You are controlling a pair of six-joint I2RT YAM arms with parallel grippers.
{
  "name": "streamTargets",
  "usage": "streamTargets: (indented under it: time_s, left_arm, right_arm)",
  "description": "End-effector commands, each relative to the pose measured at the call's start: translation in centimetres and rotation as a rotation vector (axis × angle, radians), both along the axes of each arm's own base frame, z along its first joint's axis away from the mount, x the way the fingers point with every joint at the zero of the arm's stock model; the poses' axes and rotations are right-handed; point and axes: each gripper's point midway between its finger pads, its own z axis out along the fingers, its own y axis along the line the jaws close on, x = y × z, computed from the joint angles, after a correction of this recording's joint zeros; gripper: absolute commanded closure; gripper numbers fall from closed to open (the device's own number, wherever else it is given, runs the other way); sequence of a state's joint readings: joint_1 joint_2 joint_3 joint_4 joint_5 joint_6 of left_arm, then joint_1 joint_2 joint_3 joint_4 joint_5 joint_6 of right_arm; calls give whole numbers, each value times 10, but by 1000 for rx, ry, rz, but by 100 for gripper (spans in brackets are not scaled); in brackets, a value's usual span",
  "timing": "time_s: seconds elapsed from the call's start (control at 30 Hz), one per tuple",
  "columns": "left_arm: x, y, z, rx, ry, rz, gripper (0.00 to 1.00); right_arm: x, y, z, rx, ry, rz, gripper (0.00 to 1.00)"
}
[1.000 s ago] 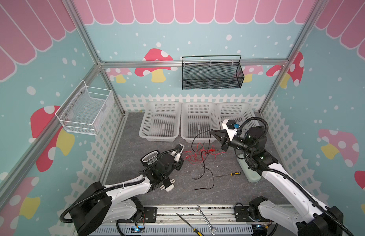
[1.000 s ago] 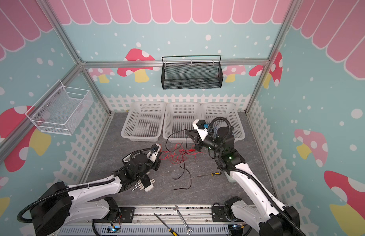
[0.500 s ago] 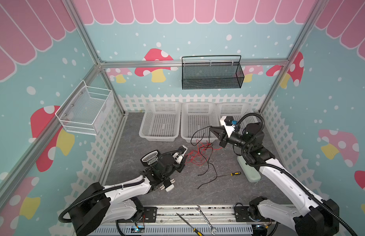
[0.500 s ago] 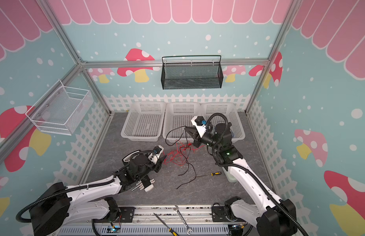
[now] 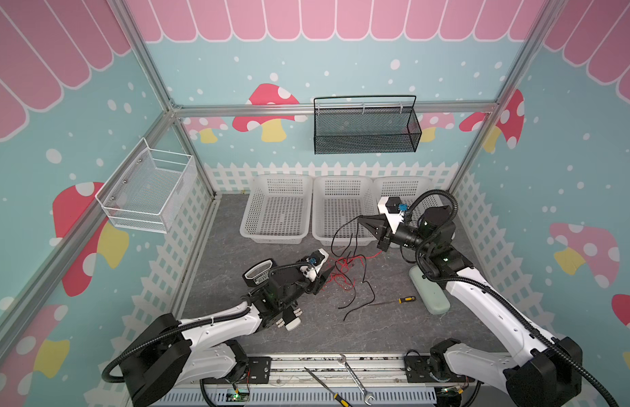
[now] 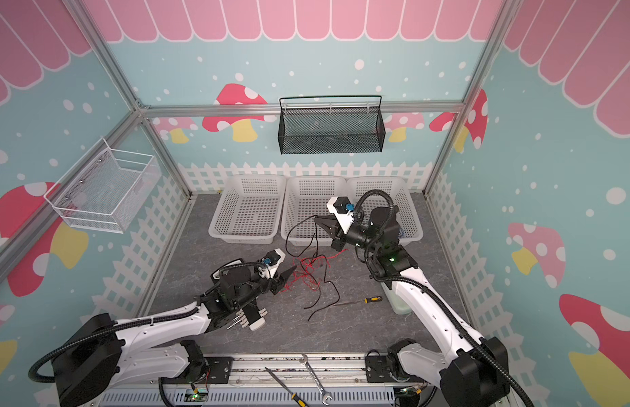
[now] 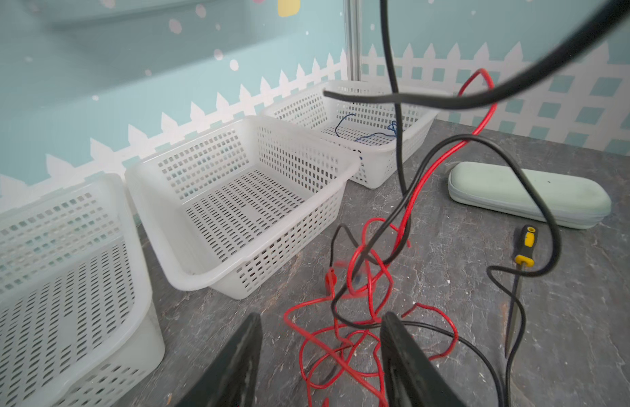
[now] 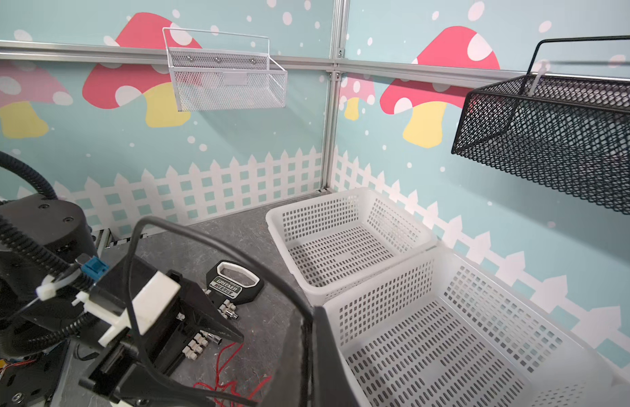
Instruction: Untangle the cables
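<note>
Left fingers have parted around cables, bases cropped.

tangled red and black cables, partly lifted

Bright, even, diffuse light fills both top views, apparently from overhead, and shadows on the grey floor are faint and soft. Wide lenses bow the frame posts toward the picture edges. In the left wrist view the black cable nearest the lens is thick with blur, the red cable smears at one spot, the wall looks hazy, and the white baskets appear slightly washed out. In the right wrist view, parts close to the lens are soft, while the far corner stays sharp.
</note>
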State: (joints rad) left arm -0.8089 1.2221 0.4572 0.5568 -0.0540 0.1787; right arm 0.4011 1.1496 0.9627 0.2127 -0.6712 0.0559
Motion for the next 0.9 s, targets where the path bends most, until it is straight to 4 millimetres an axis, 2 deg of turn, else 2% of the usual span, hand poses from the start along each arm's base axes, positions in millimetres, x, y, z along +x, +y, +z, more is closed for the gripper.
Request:
streamTargets:
  time_s: [0.0,0.23,0.37,0.43,0.47,0.57,0.7,0.87]
  left_arm:
    - [2,-25,17,6,-80,-89,46]
    - [16,-49,12,11,-117,-109,53]
    - [22,-54,7,12,-109,-105,73]
    - [24,-54,2,21,-97,-92,93]
    - [26,-52,0,21,-91,-77,99]
    - [29,-43,-6,32,-77,-27,100]
    - [26,-27,-12,40,-69,25,100]
    - [19,-7,-19,60,-47,64,100]
  right_arm:
    - [-7,5,22,20,-76,44,100]
    - [-5,6,23,19,-75,44,100]
    - [-4,4,25,18,-83,31,100]
    - [0,2,26,17,-88,2,100]
    - [1,0,27,17,-91,-12,100]
    - [16,-11,28,17,-84,-131,100]
    - [44,-41,23,-5,-54,-369,100]
    - [62,-73,11,-48,-17,-585,100]
